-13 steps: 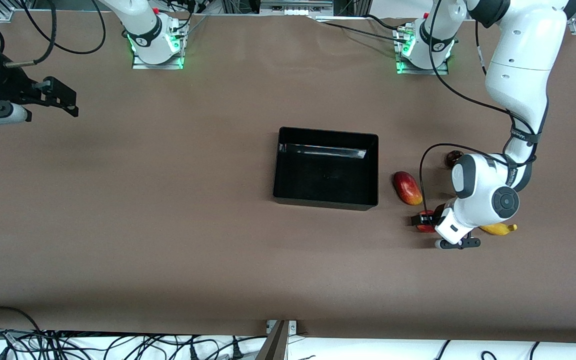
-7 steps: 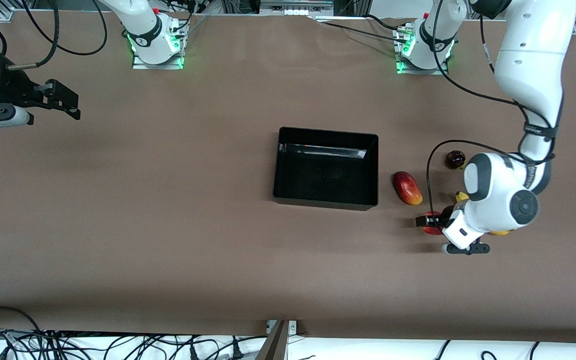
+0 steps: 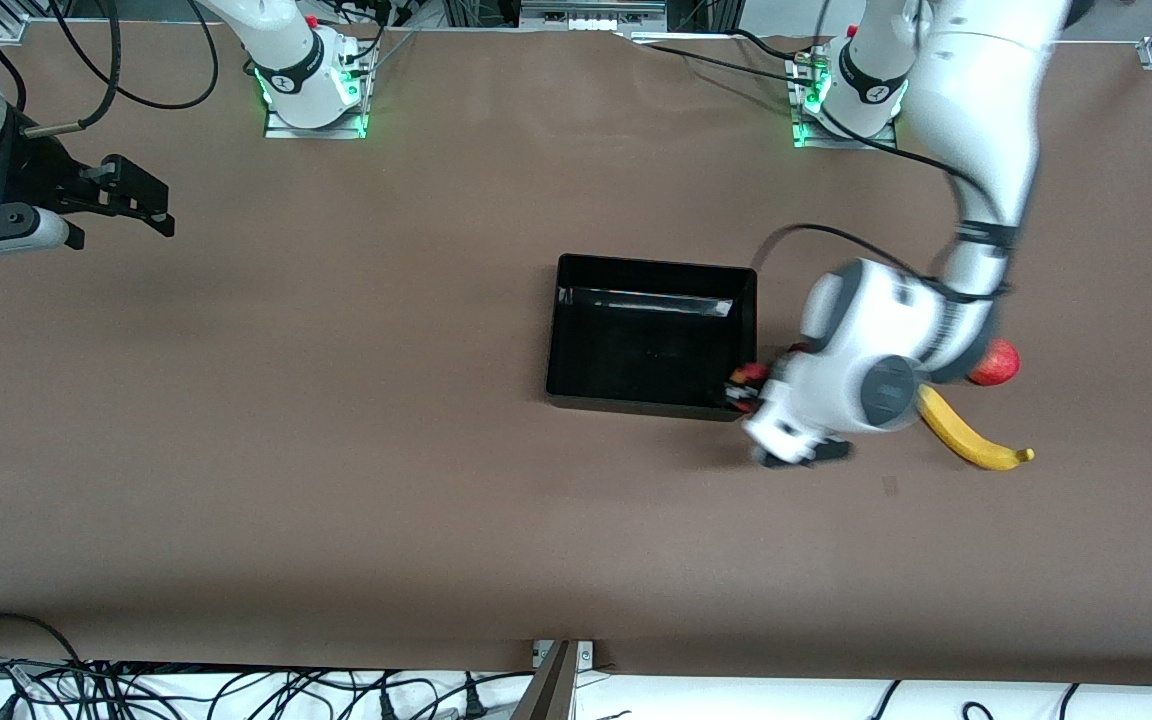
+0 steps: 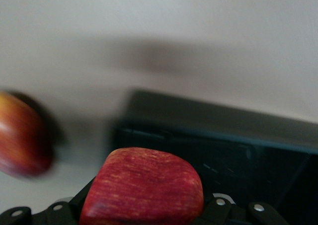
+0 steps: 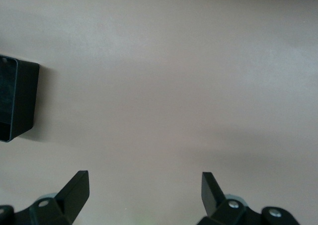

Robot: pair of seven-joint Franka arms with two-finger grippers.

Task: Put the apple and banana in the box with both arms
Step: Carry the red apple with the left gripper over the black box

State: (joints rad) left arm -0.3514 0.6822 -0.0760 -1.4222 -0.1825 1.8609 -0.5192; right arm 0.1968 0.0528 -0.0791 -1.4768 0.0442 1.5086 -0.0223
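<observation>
My left gripper [image 3: 748, 388] is shut on the deep-red streaky apple [image 3: 750, 374] and holds it over the corner of the black box [image 3: 651, 266] that lies nearer the front camera, toward the left arm's end. In the left wrist view the apple [image 4: 144, 190] fills the jaws of the left gripper [image 4: 144, 207], with the box [image 4: 223, 130] just past it. The yellow banana [image 3: 971, 432] lies on the table beside the left arm. My right gripper [image 3: 131, 200] is open and empty, waiting at the right arm's end; it also shows in the right wrist view [image 5: 144, 185].
A smooth pinkish-red fruit [image 3: 996, 362] lies just farther from the front camera than the banana. A red-and-yellow fruit [image 4: 20, 135] shows beside the box in the left wrist view. The box's edge [image 5: 17, 98] shows in the right wrist view.
My left gripper has carried the apple from beside the banana to the box's corner. The banana and the pinkish fruit have come into view. The right gripper has barely shifted.
</observation>
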